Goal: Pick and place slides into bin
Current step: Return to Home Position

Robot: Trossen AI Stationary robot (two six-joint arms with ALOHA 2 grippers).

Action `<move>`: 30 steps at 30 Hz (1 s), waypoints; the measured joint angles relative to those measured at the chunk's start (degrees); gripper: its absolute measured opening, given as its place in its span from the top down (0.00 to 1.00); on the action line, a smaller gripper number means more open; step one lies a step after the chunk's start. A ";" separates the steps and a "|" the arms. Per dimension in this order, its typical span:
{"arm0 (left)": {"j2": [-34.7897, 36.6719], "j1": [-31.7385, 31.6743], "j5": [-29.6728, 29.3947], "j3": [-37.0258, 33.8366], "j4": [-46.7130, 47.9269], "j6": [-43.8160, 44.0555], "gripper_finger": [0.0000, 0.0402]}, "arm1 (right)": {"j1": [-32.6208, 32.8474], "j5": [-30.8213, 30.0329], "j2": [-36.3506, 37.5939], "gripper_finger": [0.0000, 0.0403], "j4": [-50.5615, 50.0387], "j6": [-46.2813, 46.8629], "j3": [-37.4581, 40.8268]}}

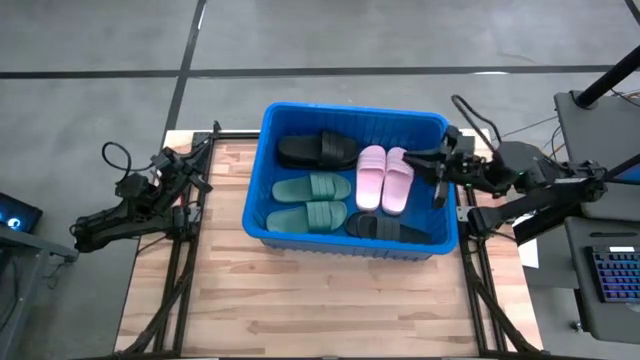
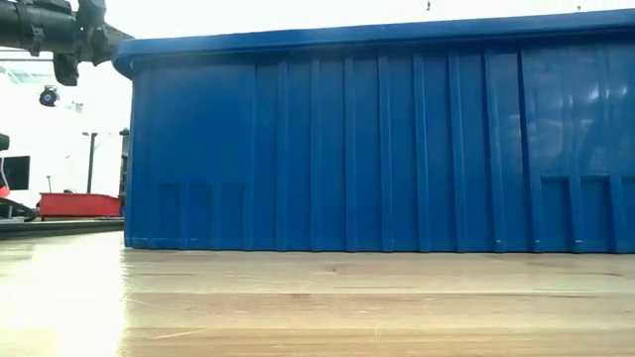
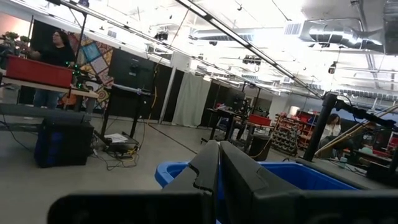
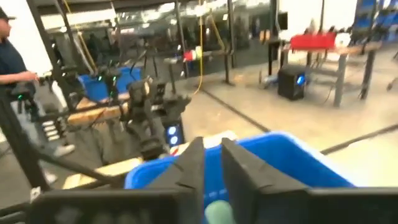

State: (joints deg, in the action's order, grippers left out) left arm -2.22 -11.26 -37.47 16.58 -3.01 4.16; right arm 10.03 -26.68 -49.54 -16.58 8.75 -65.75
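Note:
The blue bin (image 1: pixel 350 112) stands on the far half of the wooden table and fills the low view (image 2: pixel 377 139). Inside it lie a black slide (image 1: pixel 316 150), a dark green pair (image 1: pixel 310 188) (image 1: pixel 305 216), a pink pair (image 1: pixel 370 175) (image 1: pixel 397 182) and another black slide (image 1: pixel 392 229), all flat on the bin's floor. My right gripper (image 1: pixel 412 157) hangs over the bin's right rim, pointing level toward the table's left, its fingers (image 4: pixel 211 168) a narrow gap apart with nothing between them. My left gripper (image 1: pixel 203 163) waits shut at the table's left edge (image 3: pixel 219 171).
Bare wooden tabletop (image 1: pixel 320 300) lies in front of the bin. A keyboard (image 1: pixel 610 272) and a desk stand off the right side. People (image 3: pixel 56 53) (image 4: pixel 9 62) are in the room beyond the table. A red crate (image 2: pixel 79 204) sits far behind on the left.

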 joint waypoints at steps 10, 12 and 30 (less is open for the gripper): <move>-0.62 -0.01 -0.15 -0.02 -0.04 -0.07 1.00 | -7.51 7.27 11.13 0.98 16.15 -9.58 15.94; -1.05 0.01 -0.17 -0.02 0.02 -0.07 1.00 | -9.34 8.41 13.60 0.98 18.89 -8.99 19.52; -1.04 0.01 -0.50 -0.37 0.01 -0.10 1.00 | -12.81 14.91 44.04 0.98 25.94 -11.78 44.54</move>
State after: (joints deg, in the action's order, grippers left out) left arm -3.26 -11.25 -37.98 16.21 -2.99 4.06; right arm -2.79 -11.76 -5.50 9.36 -3.03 -21.22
